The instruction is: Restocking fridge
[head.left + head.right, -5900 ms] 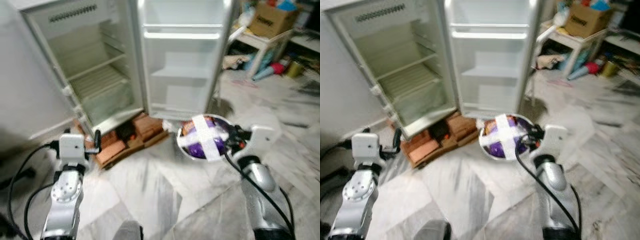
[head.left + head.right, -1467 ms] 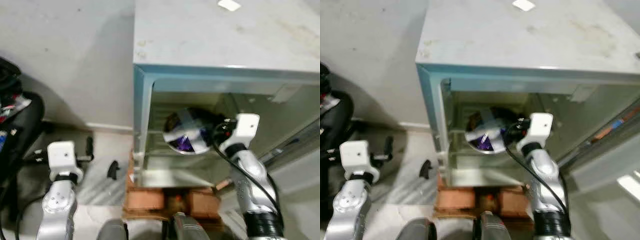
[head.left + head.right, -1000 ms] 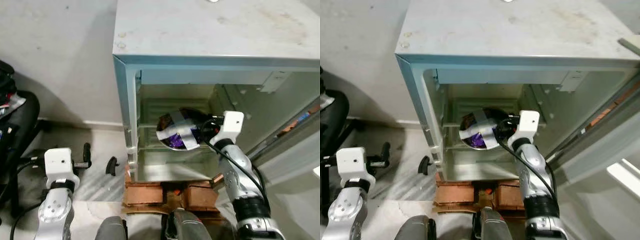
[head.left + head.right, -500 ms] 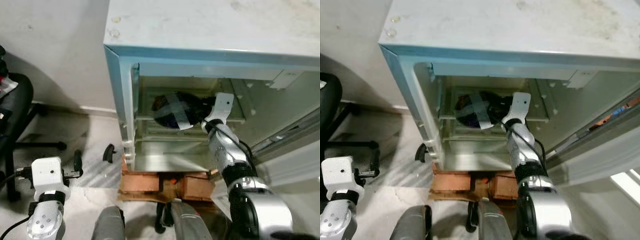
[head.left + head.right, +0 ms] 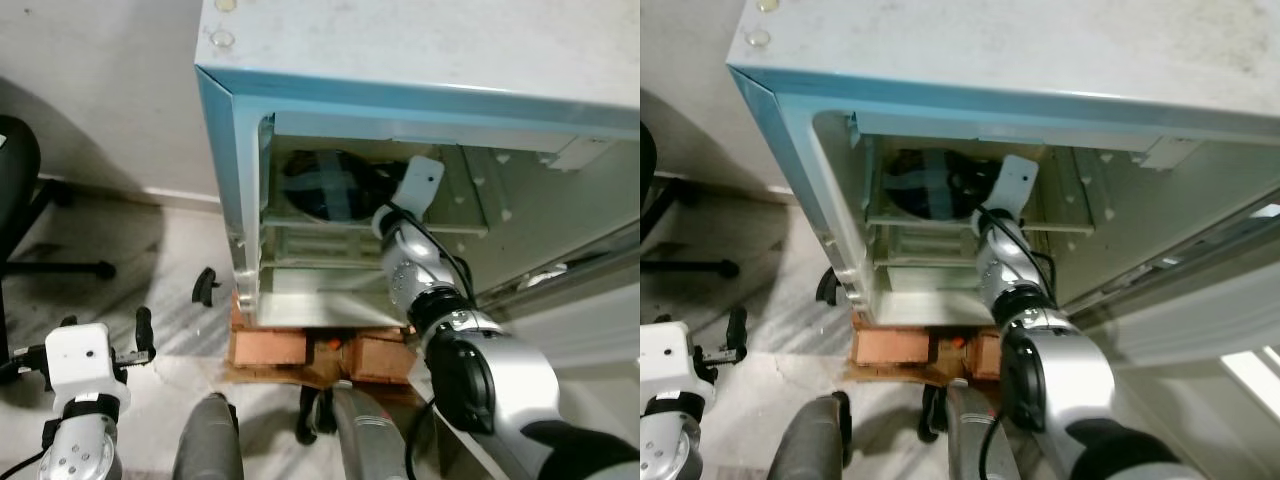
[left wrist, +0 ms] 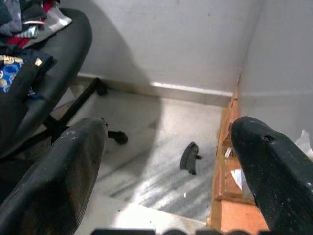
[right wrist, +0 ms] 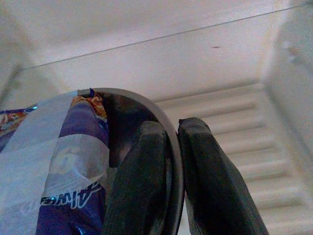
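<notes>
The robot stands over a small pale-blue fridge set against a plain wall, looking down on its flat, scuffed top. The fridge rests on a stack of reddish bricks, and the floor around it is grey-veined marble tile. A black office chair with clothes heaped on its seat stands well to the robot's left, and a small black curved piece lies on the tile near the bricks. The fridge door hangs open on the right.

Inside, the walls are off-white moulded plastic with ribbed ledges, and a shelf crosses the upper part of the compartment. The right arm reaches in over this shelf. Its gripper pinches the thin rim of a round metal bowl, one finger inside the rim and one outside, pressed close with only the rim between them. The bowl sits in the shaded upper compartment, toward its left side, above or on the shelf; contact cannot be told. It is roughly level with its mouth facing up, and being round it has no clear long axis. Glossy purple packets fill it, held down by wide strips of translucent tape that cross over the top.

The left gripper hangs low beside the fridge, over the tile, its two blunt, worn black fingers spread wide and holding nothing.
</notes>
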